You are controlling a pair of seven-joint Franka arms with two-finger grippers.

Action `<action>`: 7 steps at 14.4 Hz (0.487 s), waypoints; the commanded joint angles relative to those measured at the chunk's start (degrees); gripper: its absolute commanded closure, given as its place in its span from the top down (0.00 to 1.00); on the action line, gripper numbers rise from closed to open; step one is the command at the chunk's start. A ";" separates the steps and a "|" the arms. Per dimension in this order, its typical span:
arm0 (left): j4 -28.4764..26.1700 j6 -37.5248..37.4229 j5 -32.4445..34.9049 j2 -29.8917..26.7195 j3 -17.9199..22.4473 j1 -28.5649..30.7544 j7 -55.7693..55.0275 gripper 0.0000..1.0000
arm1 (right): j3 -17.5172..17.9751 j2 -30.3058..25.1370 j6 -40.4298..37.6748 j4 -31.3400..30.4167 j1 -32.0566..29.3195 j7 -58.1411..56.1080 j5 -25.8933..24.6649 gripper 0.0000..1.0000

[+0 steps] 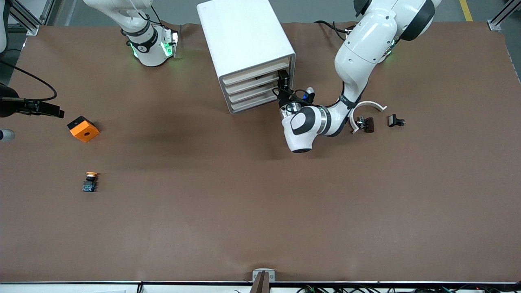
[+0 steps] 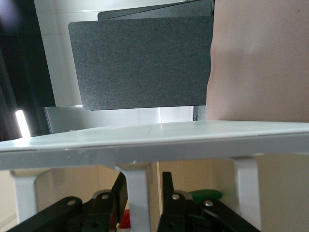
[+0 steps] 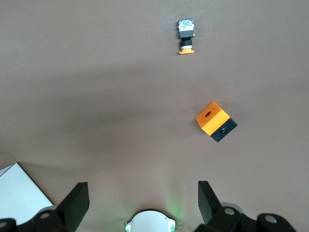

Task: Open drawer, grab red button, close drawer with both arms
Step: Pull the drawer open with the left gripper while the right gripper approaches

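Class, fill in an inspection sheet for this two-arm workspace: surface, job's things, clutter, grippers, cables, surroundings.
Surface: brown table mat, flat.
Job's things: white drawer cabinet, no drawer pulled out; red button partly seen.
Clutter: orange block, yellow-capped button, white curved piece, small dark parts.
Grippers: left gripper at the cabinet's top drawer front; right gripper open, high above its arm's base, waiting.
Cables: black cable at the right arm's end.
Surroundings: metal frame posts at the corners.

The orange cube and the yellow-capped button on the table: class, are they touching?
Apart. The right wrist view shows bare brown table between the orange cube and the yellow-capped button; the front view shows the same gap.
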 commanded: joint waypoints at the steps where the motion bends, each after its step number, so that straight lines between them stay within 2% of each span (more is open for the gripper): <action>1: -0.65 -0.46 -1.19 -0.48 0.02 -0.01 -1.07 0.23 | 0.38 0.06 -0.54 0.15 1.10 3.62 0.33 1.00; 4: -0.56 -0.46 -1.19 -0.48 0.02 -0.01 -2.38 0.10 | 0.46 0.05 -0.37 0.15 6.19 11.78 0.50 1.00; 7: -0.30 -0.46 -1.27 -0.48 0.02 0.17 -2.48 0.08 | 0.38 0.06 0.51 0.24 11.38 22.86 4.88 1.00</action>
